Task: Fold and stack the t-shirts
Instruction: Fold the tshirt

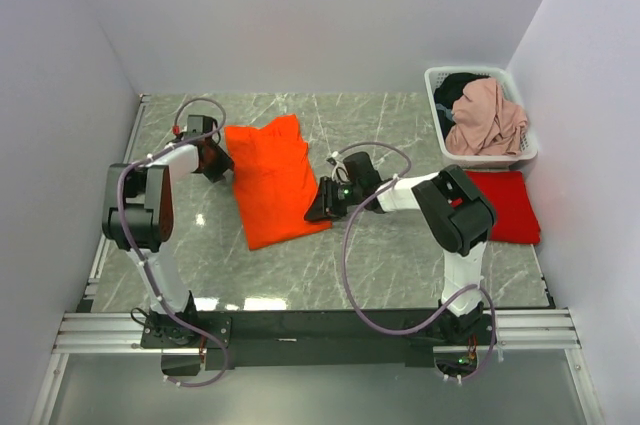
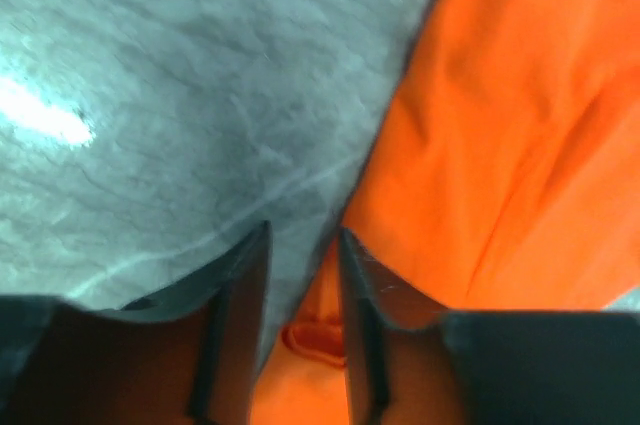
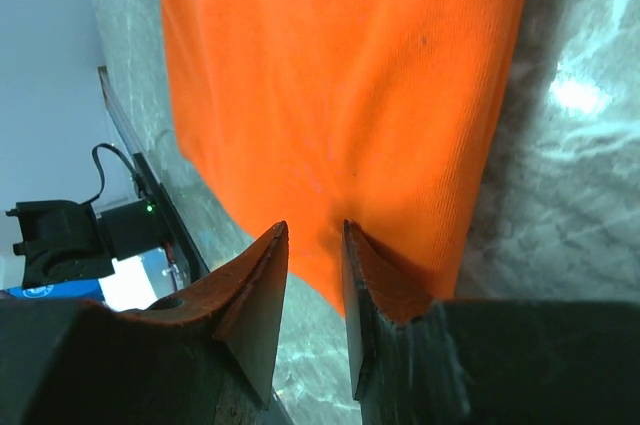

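Observation:
The bright orange t-shirt point(image 1: 275, 180) lies folded into a long rectangle in the middle of the table. The deeper red t-shirt point(image 1: 505, 203) lies folded flat at the right, behind the right arm. My left gripper point(image 1: 218, 163) is low at the orange shirt's left edge. In the left wrist view point(image 2: 303, 245) its jaws are narrowly parted, with the cloth's edge and a small fold point(image 2: 320, 337) between them. My right gripper point(image 1: 318, 203) is at the shirt's lower right edge. In the right wrist view point(image 3: 315, 235) its jaws are narrowly parted just over the orange cloth point(image 3: 340, 85).
A white laundry basket point(image 1: 434, 85) with pink and dark clothes stands at the back right by the wall. White walls close in the left, back and right. A metal rail point(image 1: 300, 330) runs along the near edge by the arm bases.

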{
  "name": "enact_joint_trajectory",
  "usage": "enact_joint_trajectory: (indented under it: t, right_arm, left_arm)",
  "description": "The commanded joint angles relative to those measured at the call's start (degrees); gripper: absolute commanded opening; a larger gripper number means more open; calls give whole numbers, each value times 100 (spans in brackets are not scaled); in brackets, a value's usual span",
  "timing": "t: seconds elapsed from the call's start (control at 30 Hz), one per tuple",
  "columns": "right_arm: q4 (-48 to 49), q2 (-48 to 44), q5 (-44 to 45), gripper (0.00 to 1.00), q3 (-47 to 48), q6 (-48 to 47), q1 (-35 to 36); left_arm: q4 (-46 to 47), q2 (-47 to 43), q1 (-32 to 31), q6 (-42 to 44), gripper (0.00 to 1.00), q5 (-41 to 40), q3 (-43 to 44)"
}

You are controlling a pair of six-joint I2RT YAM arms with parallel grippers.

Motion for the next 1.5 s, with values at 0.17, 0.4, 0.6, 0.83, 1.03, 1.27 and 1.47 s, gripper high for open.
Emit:
enact_joint_trajectory:
  t: [0.17, 0.4, 0.6, 0.83, 1.03, 1.27, 1.47]
  right_arm:
    - [-234, -467, 131, 36, 691, -102, -149]
    - [92, 446, 297, 36, 1963, 399, -369]
    - [30, 1518, 483, 35, 2975, 847, -483]
    - [189, 1766, 782, 35, 2828, 1077, -772]
    - [312, 626, 115, 35, 1818, 691, -852]
    - [795, -457, -817, 32, 43, 472, -633]
    - [409, -344, -906, 31, -644, 84, -615]
  left_arm:
    - [-13, -1977, -62, -48, 63, 112, -647]
    - [-276, -3254, -351, 57, 69, 226, -1658]
    - [-513, -4001, -896, -197, 70, 208, -2528]
    - [-461, -4336, -1379, -602, 70, 366, -3302]
    - [21, -4327, -1749, -681, 63, 717, -3565]
    - [577, -3960, -1881, -900, 32, 1202, -3812]
    - [339, -3774, -1873, -1234, 23, 886, -4137]
